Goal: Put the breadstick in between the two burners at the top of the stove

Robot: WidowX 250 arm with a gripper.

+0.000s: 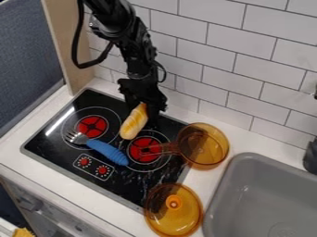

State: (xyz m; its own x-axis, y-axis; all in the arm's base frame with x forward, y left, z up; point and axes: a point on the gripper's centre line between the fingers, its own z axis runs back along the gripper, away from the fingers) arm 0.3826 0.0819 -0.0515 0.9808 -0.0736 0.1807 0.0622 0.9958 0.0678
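Lengthwise, breadstick (132, 124) slants from pincer (145, 107) toward knobs (103, 170).

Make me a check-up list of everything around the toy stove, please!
Surface: black stove with red burners, set in a pale counter.
Job's things: the breadstick slants between the left burner and right burner, toward the back.
Clutter: a blue-handled fork reaches into the left burner's ring; an amber pan has its handle over the right burner; an amber lid overlaps the stove's front right edge.
Gripper: the tool is at the breadstick's upper end; I can't tell if it grips.
Cables: a black cable loops beside the arm.
Surroundings: white tiled wall, gray sink.
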